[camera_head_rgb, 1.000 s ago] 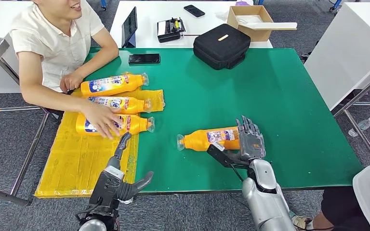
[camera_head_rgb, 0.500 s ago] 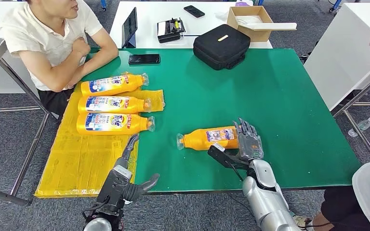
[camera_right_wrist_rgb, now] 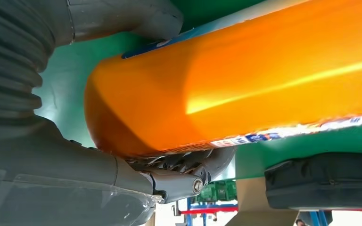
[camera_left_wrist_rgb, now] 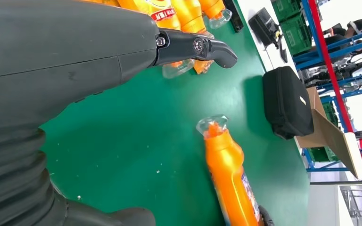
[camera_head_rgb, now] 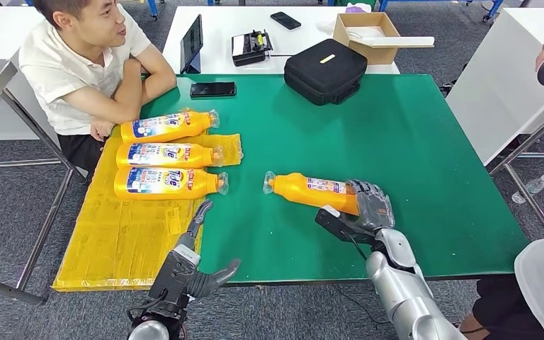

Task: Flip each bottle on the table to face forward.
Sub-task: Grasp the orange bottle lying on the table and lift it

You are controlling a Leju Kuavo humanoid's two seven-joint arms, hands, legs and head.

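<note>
The table [camera_head_rgb: 411,142] is deep green, with a bright yellow sheet [camera_head_rgb: 113,234] on its left side. 3 orange bottles [camera_head_rgb: 166,153] lie there with blue, white and red labels — clear caps at their right ends. A 4th orange bottle [camera_head_rgb: 312,192], same clear cap, sits in the right hand [camera_head_rgb: 368,209], which is dark grey on a silver arm. The left hand [camera_head_rgb: 191,265] is dark grey too. Far off lies a black case [camera_head_rgb: 326,67] with a small yellow mark — beside it a tan cardboard box [camera_head_rgb: 368,32].

Right hand [camera_head_rgb: 370,207] around orange bottle [camera_head_rgb: 310,190], base end.
</note>
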